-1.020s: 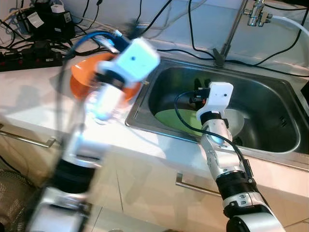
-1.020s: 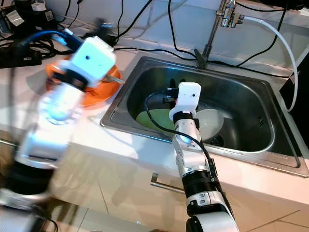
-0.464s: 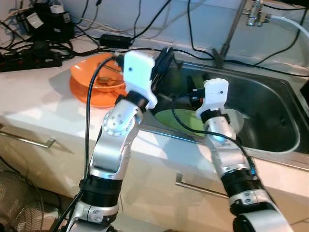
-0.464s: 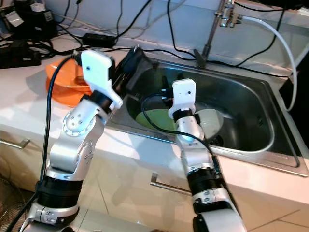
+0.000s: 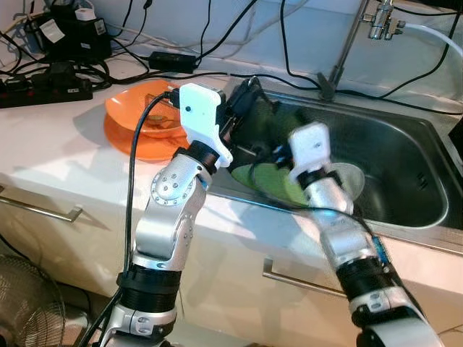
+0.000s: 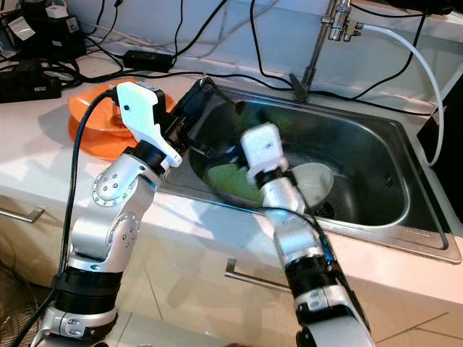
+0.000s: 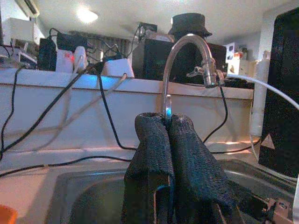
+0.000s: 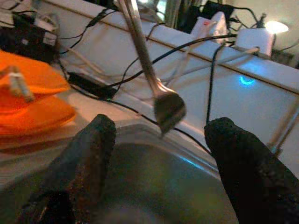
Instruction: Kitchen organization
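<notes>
Where the head camera looks: both arms reach over the left part of the sink (image 5: pixel 405 155).
Left gripper (image 5: pixel 248 95): above the left rim of the sink, pointing toward its back wall.
Right arm: blurred, its wrist above the sink, well above the green plate (image 5: pixel 269 181).
Green plate: lies on the sink bottom, at the left side; a pale round dish (image 5: pixel 350 178) lies beside it, toward the drain.
Orange bowls (image 5: pixel 136 124): stacked on the counter, just left of the sink.
Left wrist view: the two black fingers (image 7: pixel 153 140) are pressed together, and I cannot tell if something thin is pinched between them. The tap (image 7: pixel 187 43) rises behind the sink.
Right wrist view: the right gripper (image 8: pixel 159 158) has its jaws spread wide and holds nothing.
Fork (image 8: pixel 168 109): hangs with its prongs down over the left rim of the sink, in front of the spread jaws. What holds its handle I cannot see.
Risk, arms: the two wrists are very near each other over the sink. I judge that a quick reach for the plate could knock one against the other.
Risk, fork: it could drop into the sink or strike the plate if it is bumped.
Risk, cables (image 5: pixel 239 36): they run along the back of the sink and could catch a finger.
</notes>
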Controlling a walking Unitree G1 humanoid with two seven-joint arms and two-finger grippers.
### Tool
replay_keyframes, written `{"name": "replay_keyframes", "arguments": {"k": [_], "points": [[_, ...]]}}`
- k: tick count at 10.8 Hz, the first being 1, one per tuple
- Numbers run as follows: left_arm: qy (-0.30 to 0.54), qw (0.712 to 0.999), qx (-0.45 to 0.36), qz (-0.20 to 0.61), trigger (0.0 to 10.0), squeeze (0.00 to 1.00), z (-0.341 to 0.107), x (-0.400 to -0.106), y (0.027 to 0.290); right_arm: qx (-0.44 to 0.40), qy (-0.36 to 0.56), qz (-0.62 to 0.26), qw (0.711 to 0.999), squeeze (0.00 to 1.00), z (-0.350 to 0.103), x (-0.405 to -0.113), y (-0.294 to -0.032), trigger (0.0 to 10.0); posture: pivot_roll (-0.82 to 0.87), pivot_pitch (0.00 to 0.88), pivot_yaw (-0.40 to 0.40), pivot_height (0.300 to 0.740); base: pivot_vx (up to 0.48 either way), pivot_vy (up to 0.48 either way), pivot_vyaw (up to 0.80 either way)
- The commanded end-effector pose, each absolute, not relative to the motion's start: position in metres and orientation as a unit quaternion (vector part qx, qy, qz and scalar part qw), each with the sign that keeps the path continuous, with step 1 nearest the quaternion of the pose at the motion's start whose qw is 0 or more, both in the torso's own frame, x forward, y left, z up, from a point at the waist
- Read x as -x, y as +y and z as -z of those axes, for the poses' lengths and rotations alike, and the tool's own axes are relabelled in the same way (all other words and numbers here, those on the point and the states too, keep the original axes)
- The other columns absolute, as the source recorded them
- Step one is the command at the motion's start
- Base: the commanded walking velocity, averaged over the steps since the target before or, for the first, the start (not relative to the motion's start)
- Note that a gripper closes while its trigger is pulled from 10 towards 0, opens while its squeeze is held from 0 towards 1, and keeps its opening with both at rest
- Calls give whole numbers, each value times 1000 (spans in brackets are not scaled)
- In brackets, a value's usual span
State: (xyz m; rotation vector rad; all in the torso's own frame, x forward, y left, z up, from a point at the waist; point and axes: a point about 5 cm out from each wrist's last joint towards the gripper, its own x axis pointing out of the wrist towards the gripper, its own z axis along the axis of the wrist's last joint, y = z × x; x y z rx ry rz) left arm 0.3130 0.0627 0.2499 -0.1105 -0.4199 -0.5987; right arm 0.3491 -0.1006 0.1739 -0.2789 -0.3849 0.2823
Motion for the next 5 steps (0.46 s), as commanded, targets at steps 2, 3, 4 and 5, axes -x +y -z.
{"name": "replay_keyframes", "arguments": {"k": [2, 3, 4, 5], "points": [[-204, 927, 64, 307, 10000, 0, -249, -313, 60, 151, -219, -156, 951, 592, -184, -345, -95, 10000, 240, 27, -44, 740, 0, 0, 0], [-197, 927, 66, 312, 10000, 0, -247, -313, 60, 154, -224, -164, 948, 0, -185, -344, -91, 10000, 239, 28, -44, 740, 0, 0, 0], [-188, 926, 69, 321, 10000, 0, -243, -313, 58, 152, -227, -165, 948, 0, -187, -344, -89, 10000, 240, 29, -45, 740, 0, 0, 0], [-184, 924, 71, 327, 10000, 0, -241, -312, 57, 150, -228, -165, 948, 0, -187, -343, -88, 10000, 239, 29, -45, 740, 0, 0, 0]]}}
